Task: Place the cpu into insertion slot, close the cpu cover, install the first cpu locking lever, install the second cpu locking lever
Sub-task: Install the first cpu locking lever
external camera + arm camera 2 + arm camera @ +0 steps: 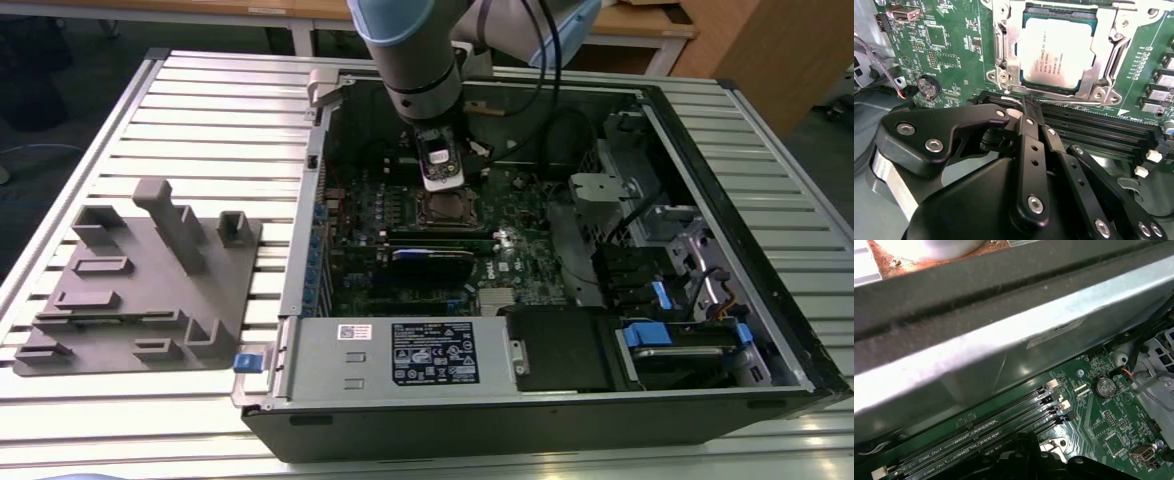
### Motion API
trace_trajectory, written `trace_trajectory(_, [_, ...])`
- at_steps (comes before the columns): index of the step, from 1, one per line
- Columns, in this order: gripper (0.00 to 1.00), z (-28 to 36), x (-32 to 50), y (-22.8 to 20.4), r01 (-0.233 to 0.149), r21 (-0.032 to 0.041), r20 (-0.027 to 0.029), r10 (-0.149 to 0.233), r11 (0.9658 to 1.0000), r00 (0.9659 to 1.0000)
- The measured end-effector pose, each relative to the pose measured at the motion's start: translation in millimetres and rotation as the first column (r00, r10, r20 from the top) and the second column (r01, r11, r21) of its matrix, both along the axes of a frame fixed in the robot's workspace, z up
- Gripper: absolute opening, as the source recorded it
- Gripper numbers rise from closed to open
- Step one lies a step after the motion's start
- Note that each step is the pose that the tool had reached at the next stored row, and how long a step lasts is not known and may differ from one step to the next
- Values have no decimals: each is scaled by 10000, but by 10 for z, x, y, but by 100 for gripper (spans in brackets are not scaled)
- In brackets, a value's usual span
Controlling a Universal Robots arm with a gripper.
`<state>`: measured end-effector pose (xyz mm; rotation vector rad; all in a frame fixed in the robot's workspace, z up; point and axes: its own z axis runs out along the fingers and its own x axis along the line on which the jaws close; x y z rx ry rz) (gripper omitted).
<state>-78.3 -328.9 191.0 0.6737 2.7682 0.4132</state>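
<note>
The cpu lies flat in the insertion slot, its silver-grey top facing up. The cpu cover is down over it, and the chip shows through the cover's window. A thin silvery locking lever runs along the socket's edge beside the memory slots. My gripper is shut, its black fingertips together right at that lever wire; whether they pinch it I cannot tell. In the exterior view the gripper hangs just above the far side of the slot.
Black memory slots lie beside the socket. A coin battery sits on the green board. The open case has a labelled power supply at the front. A grey fixture stands on the exterior view's left.
</note>
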Motion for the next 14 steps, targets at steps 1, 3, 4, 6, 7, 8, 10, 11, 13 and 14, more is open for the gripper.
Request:
trace_trajectory(1, [11, -3, 0, 8, 0, -10, 7, 0, 10000, 10000])
trace_trajectory(3, [11, -5, 0, 19, 0, -18, 14, 0, 10000, 10000])
trace_trajectory(4, [11, -6, 0, 22, 0, -21, 15, 0, 10000, 10000])
trace_trajectory(6, [11, -8, 0, 23, -1, -37, 23, 1, 10000, 10000])
trace_trajectory(7, [11, -11, 0, 23, 0, -49, 26, 0, 10000, 10000])
trace_trajectory(8, [11, -14, 0, 23, 0, -68, 27, 0, 10000, 10000])
trace_trajectory(10, [11, -21, 0, 23, 0, -108, 28, 0, 9999, 10000])
trace_trajectory(11, [11, -25, 0, 23, 1, -130, 27, 0, 9999, 10000])
trace_trajectory(13, [11, -31, 0, 23, 1, -176, 27, 0, 9998, 10000])
trace_trajectory(14, [11, -35, 0, 23, 1, -199, 29, 0, 9998, 10000])
